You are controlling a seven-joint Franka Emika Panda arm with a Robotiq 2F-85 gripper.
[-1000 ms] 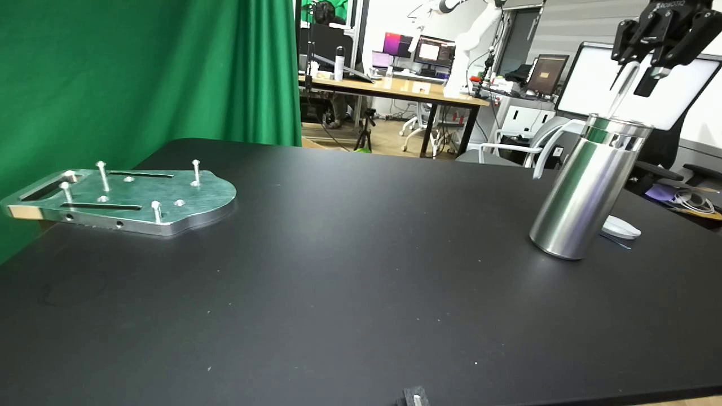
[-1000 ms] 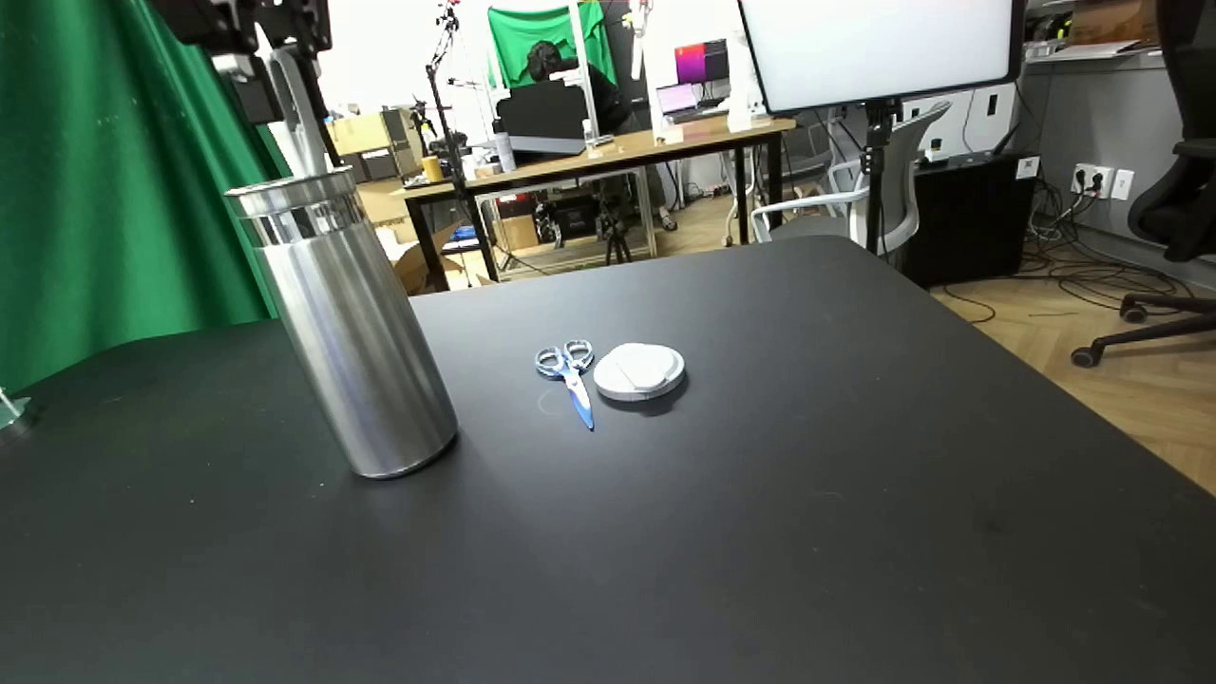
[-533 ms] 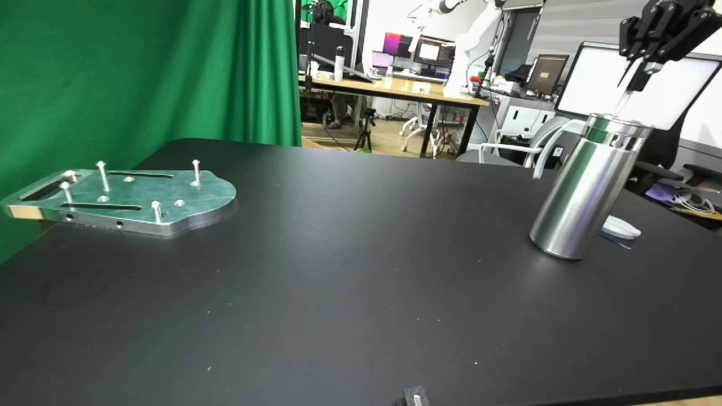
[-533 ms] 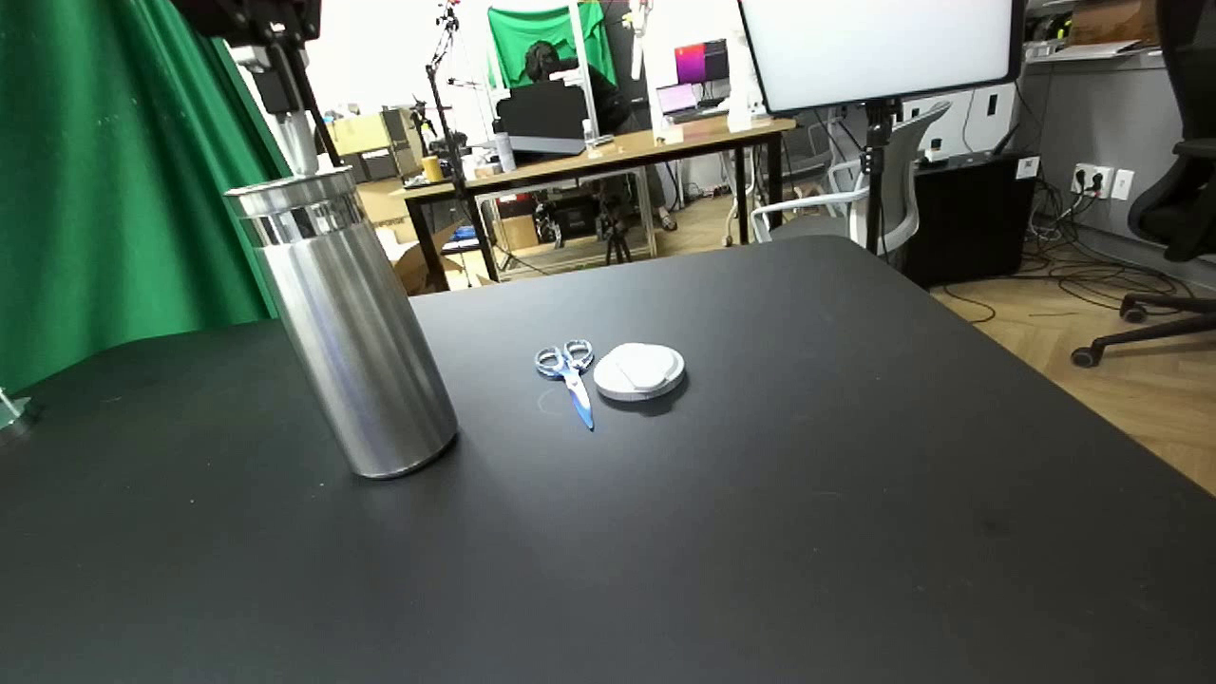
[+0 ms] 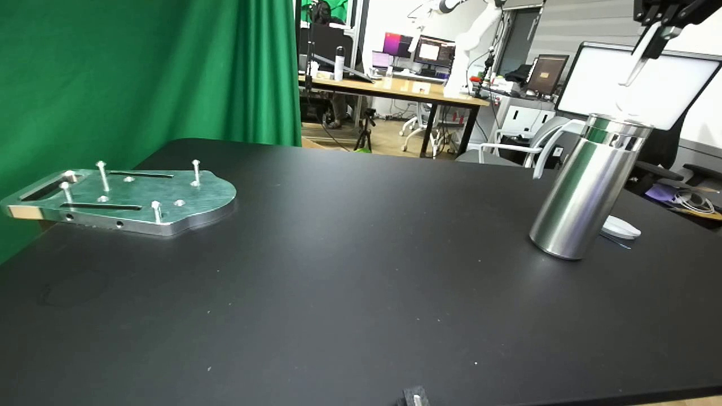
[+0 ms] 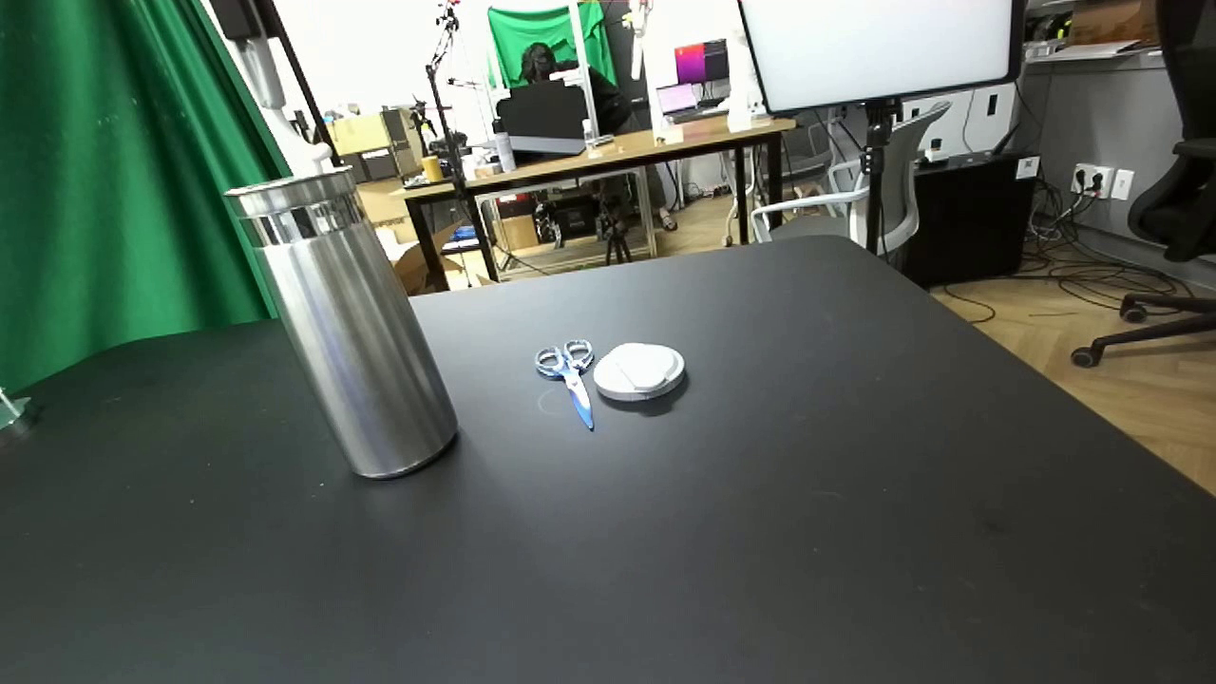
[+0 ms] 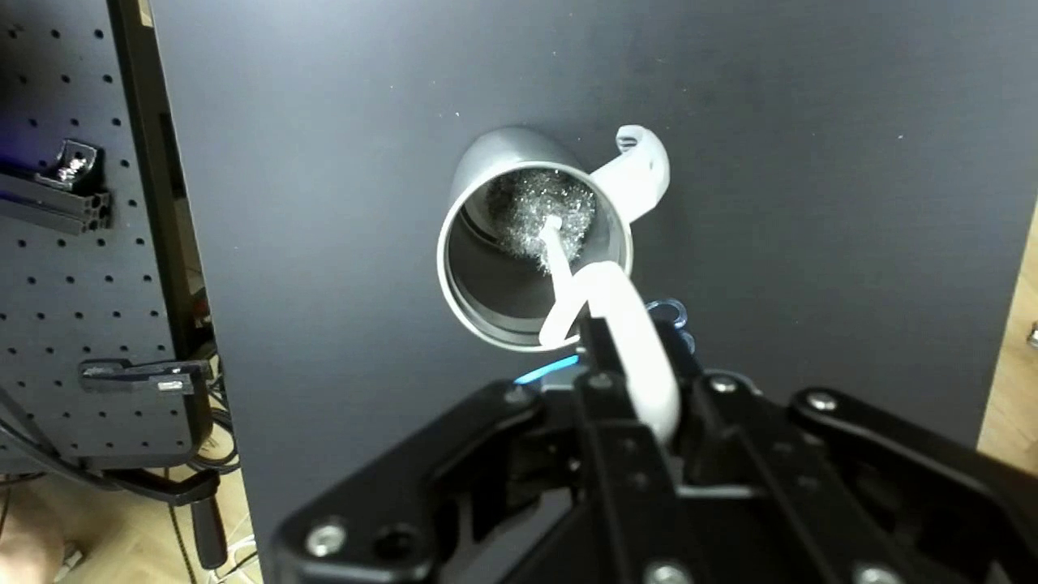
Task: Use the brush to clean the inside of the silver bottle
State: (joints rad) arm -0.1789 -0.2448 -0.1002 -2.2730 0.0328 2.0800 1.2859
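Note:
The silver bottle (image 5: pixel 586 194) stands on the dark table in both exterior views (image 6: pixel 366 366), its mouth facing upward. Seen from above in the wrist view, its outer wall (image 7: pixel 492 151) surrounds the clear bristles of the brush, which sit inside. The brush's white handle (image 7: pixel 645 381) rises out over the rim to my gripper (image 7: pixel 636 342), clamped between the two black fingers. Above the mouth, a length of pale brush (image 6: pixel 266 81) shows between rim and fingertips. The lower end of the brush is hidden by the bottle in both exterior views.
Scissors (image 6: pixel 570 375) and a round white lid (image 6: pixel 639 371) lie close to the bottle. A metal plate with upright pegs (image 5: pixel 130 194) rests at the table's edge by the green curtain. Beside the mouth juts a pale hooked piece (image 7: pixel 641 172); what it belongs to is unclear.
One second ago the fingers stood apart around the brush; they have since come together on it. Over the last half second the gripper has risen, drawing more of the brush above the rim.

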